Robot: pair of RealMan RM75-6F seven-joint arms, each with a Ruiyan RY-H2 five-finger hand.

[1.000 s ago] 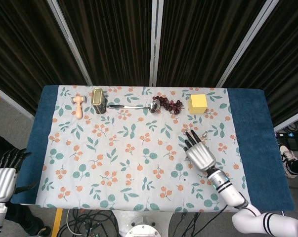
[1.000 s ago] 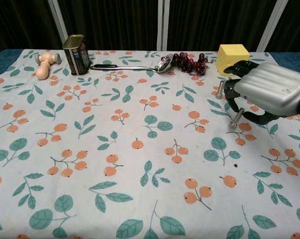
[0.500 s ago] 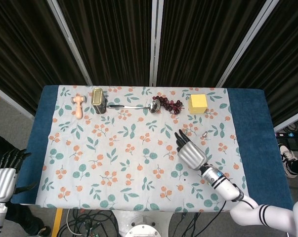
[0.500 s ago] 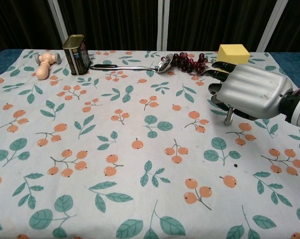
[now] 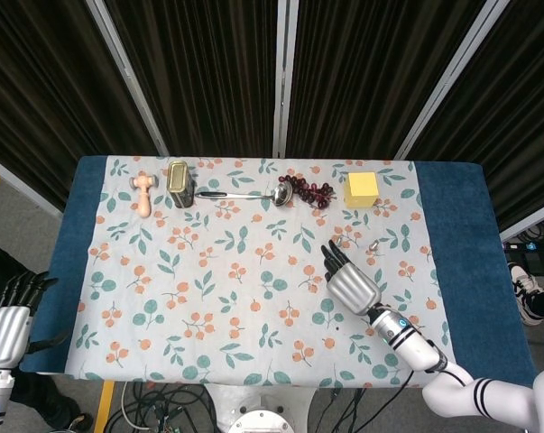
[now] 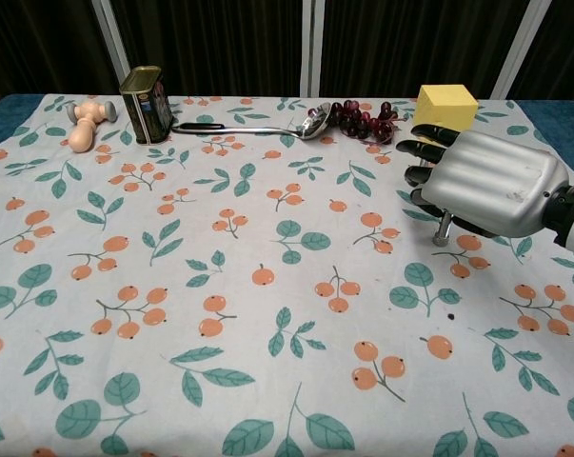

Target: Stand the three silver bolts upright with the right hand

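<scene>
My right hand (image 6: 491, 183) hovers low over the right part of the cloth, with its dark fingers (image 6: 422, 152) stretched out toward the left and holding nothing. One silver bolt (image 6: 443, 228) stands upright just under the hand's lower edge; I cannot tell whether the hand touches it. In the head view the right hand (image 5: 349, 284) lies near the cloth's right middle, and a small silver bolt (image 5: 373, 244) stands just beyond its fingers. No third bolt shows in either view. My left hand (image 5: 7, 327) hangs off the table's near left corner, empty.
Along the far edge lie a wooden peg toy (image 6: 87, 121), an olive tin (image 6: 145, 91), a steel ladle (image 6: 248, 126), dark red grapes (image 6: 361, 119) and a yellow block (image 6: 445, 103). The floral tablecloth (image 6: 220, 286) covers the table.
The right hand moved left over the two bolts and its fingers straightened from a downward curl. It now hides the farther bolt in the chest view. The left hand stayed put.
</scene>
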